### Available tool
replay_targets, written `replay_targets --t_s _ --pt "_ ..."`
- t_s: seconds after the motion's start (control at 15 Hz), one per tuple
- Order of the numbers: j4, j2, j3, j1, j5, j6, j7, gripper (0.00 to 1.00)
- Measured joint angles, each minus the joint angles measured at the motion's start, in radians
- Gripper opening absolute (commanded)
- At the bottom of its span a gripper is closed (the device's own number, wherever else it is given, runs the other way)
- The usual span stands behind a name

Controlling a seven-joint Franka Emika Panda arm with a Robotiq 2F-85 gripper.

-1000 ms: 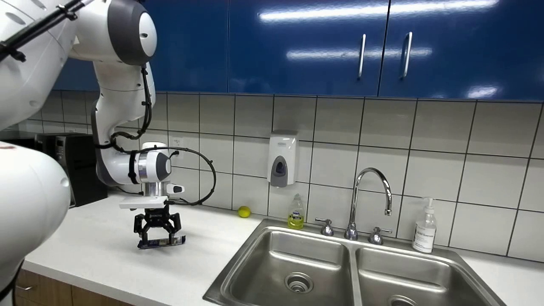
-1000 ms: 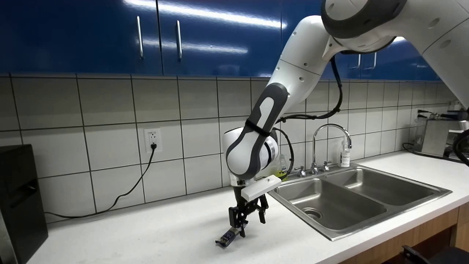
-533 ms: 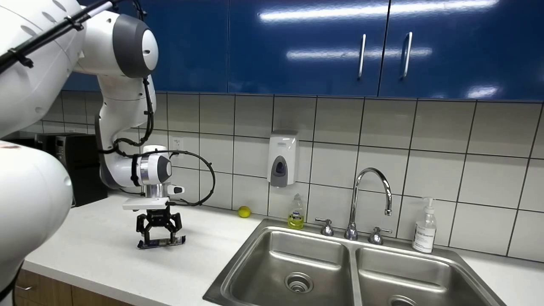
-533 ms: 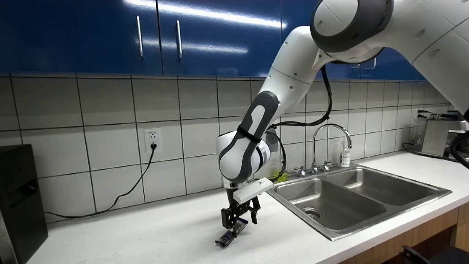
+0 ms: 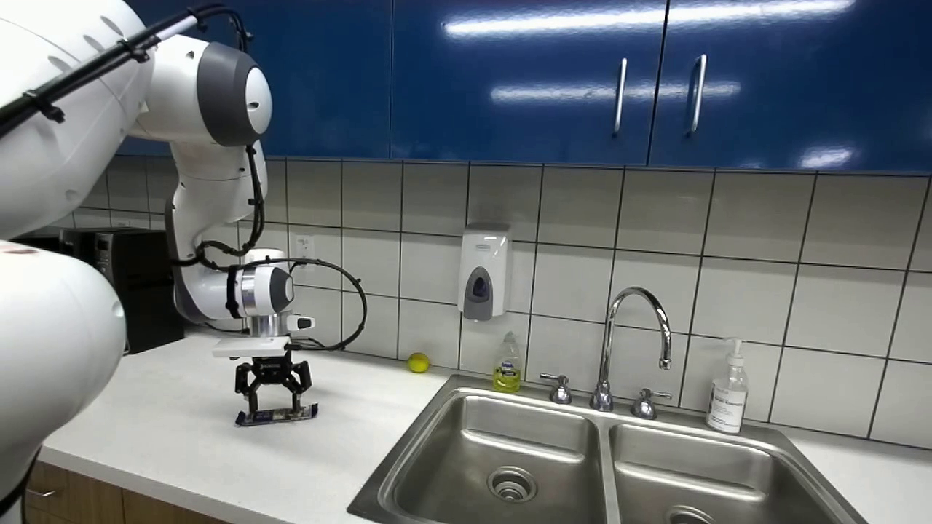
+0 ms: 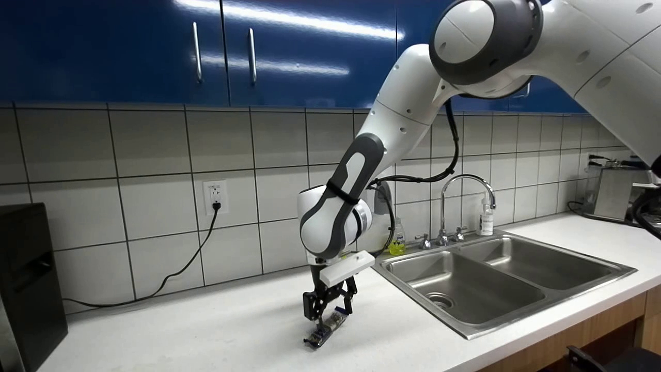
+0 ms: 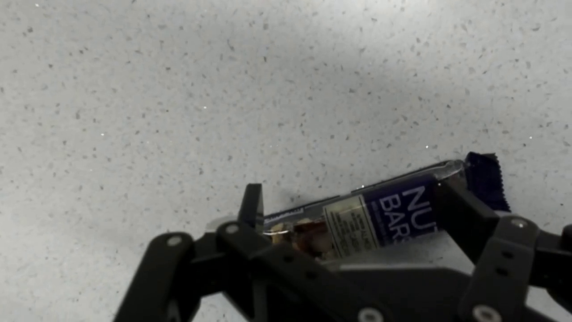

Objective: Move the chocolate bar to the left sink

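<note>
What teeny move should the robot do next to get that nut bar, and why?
Probably turn the gripper so it can pinch the nut bar across its skinny sides. In the wrist view, its open fingers are spread along the bar's long way instead, so closing now might not get a good hold.

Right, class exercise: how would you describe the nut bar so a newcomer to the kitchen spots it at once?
In both exterior views, go left from the twin-basin sink along the white countertop to the end effector. Beneath it lies the nut bar; unlike the round yellow object by the tiled wall, it's long and dark-wrapped, with pale, partly covered NUT BARS lettering.
</note>
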Motion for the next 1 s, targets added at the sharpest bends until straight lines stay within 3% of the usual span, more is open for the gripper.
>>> replay_targets --t_s 1.0 --pt "0.006 0.005 0.0 0.0 0.033 0.0 0.018 1.0"
